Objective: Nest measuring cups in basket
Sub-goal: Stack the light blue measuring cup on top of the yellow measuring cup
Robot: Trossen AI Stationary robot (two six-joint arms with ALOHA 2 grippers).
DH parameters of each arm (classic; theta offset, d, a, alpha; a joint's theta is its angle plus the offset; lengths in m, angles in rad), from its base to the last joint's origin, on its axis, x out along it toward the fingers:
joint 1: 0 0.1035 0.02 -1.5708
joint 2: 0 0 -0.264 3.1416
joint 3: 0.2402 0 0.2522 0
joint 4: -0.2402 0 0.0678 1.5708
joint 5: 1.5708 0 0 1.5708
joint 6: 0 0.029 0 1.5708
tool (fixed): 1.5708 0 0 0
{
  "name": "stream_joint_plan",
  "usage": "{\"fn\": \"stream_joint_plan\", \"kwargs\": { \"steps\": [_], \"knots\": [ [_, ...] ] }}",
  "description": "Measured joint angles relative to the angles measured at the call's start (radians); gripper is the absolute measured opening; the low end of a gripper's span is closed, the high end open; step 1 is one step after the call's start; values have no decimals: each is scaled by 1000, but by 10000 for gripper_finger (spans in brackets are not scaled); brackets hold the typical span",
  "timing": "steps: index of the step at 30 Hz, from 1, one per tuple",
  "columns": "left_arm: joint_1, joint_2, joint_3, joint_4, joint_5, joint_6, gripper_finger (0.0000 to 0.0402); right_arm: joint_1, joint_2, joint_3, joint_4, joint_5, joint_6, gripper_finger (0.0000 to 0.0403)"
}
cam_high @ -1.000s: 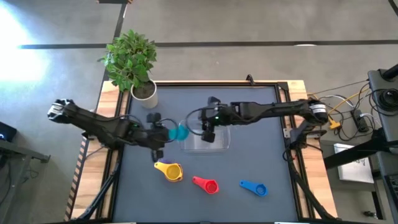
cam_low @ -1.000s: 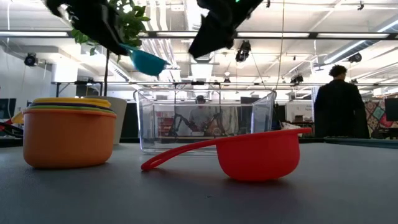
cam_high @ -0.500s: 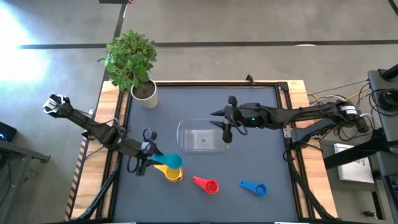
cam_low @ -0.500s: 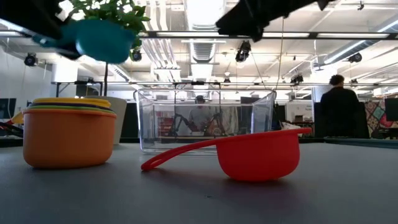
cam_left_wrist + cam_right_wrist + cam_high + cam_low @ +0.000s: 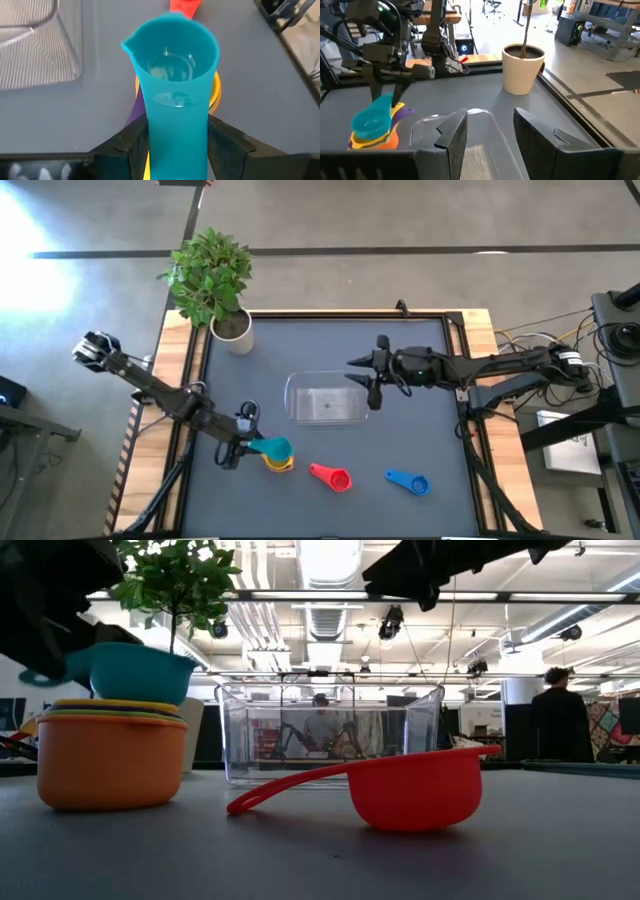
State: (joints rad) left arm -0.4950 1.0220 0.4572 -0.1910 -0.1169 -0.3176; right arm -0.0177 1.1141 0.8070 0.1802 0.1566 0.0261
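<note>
The left gripper (image 5: 243,442), lower left of the high view, is clamped on the handle of the light blue cup (image 5: 172,75), which sits just over the nested stack (image 5: 110,755) at the left of the low view. To seat it well, I would keep the bowl level and centred over the stack's rim, lower straight, then release. The right gripper (image 5: 374,373) waits, fingers apart, at the right end of the clear basket (image 5: 327,399) mid-frame. The low view shows how close the cup's base is to the stack; the high view alone shows the red cup (image 5: 334,476) and blue cup (image 5: 409,482) lying apart at lower centre.
</note>
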Motion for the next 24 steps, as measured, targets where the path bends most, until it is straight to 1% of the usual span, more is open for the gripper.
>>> {"fn": "stream_joint_plan", "kwargs": {
  "steps": [3,10,17,24],
  "knots": [
    [0,23,0,7,7,-18,156,0,3,0,-2,0,0,150],
    [-2,56,5,21,82,-41,156,0,3,1,2,0,8,150],
    [-2,71,22,18,101,-35,157,0,3,2,4,0,28,150],
    [-2,71,22,-8,103,-64,162,0,3,2,4,-3,39,150]
  ]
}}
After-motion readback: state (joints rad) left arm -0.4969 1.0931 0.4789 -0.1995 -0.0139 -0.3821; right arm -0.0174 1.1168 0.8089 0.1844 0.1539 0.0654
